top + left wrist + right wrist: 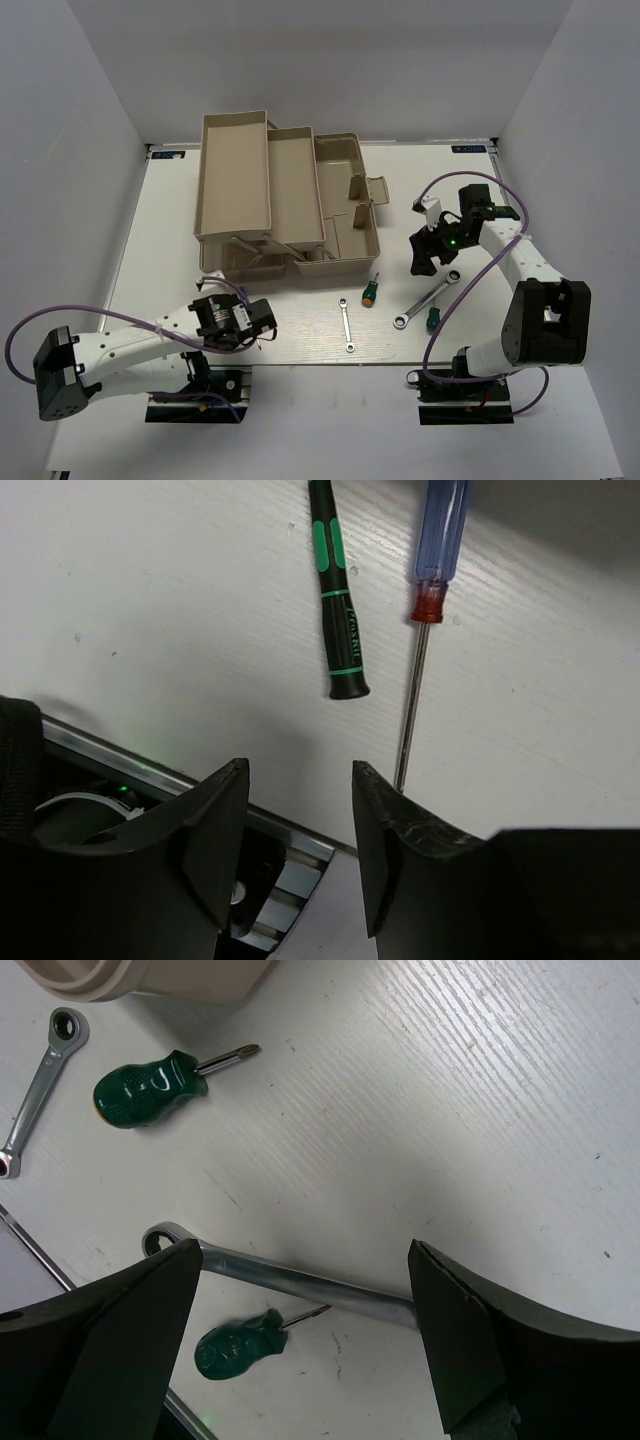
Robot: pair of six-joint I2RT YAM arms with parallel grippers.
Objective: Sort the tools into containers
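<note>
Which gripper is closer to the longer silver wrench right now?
Right. The right gripper hangs close to the longer wrench, jaws open. The left gripper sits far to the left, near the black-green screwdriver and the blue-red screwdriver.

1. White tabletop (160,230), with a fine streaked grain in the close views.
2. Plain white walls (330,70) close it in on the left, back and right.
3. Two small blue labels at the far corners: left label (170,153), right label (467,147).

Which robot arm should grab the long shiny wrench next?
Right. The right gripper, jaws wide, hangs close to the long silver wrench. The left gripper faces the black-green screwdriver and blue-red screwdriver instead.
</note>
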